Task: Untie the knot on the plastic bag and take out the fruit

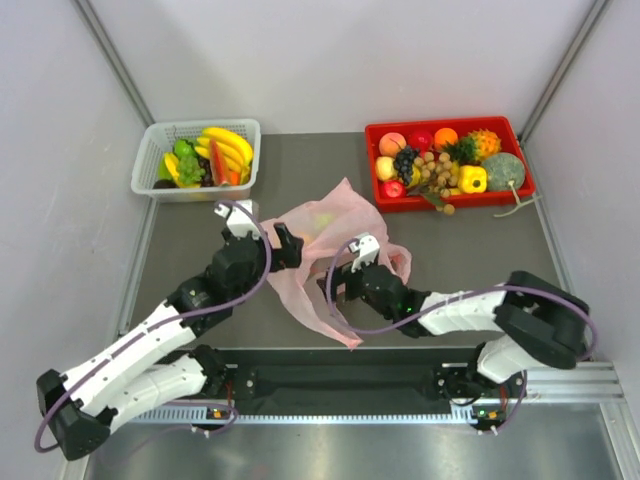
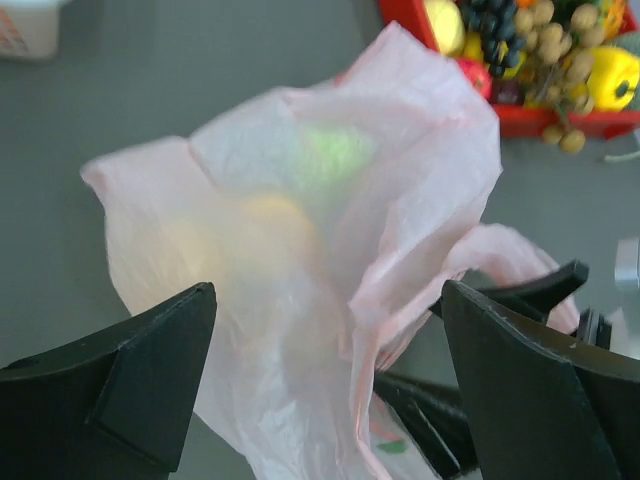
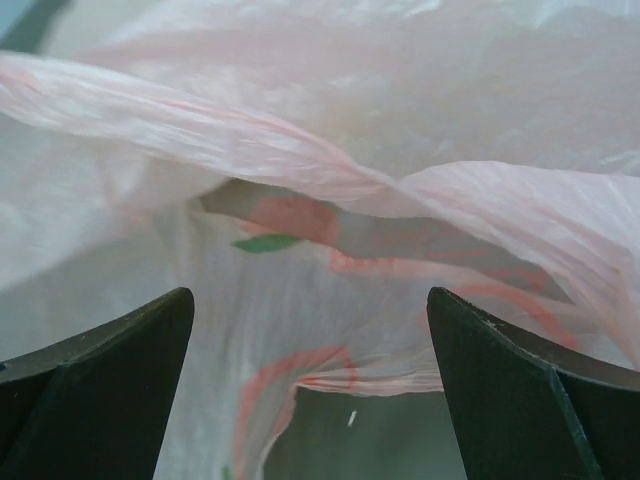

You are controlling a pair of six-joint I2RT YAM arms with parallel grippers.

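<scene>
Black fingers [image 2: 130, 385] of the left hand [image 2: 325, 375] fill the foreground of its wrist view. They are spread wide, with crinkled film of the plastic bag [image 2: 400, 130] rising between them, unpinched. The right hand [image 3: 312, 395], its fingers equally far apart, faces the bag's folds and red print from the opposite side and grips nothing. From above, the pale-pink bag lies in the middle of the grey surface [image 1: 180, 250], with the left hand at its left flank and the right hand at its near side. Fruit [image 2: 335, 150] shows through the film only as blurred green and yellow-orange shapes. More fruit fills a red tray [image 1: 372, 150] at the back right. A white mesh basket [image 1: 195, 192] of bananas [image 1: 228, 145] stands at the back left, well apart from the bag.
</scene>
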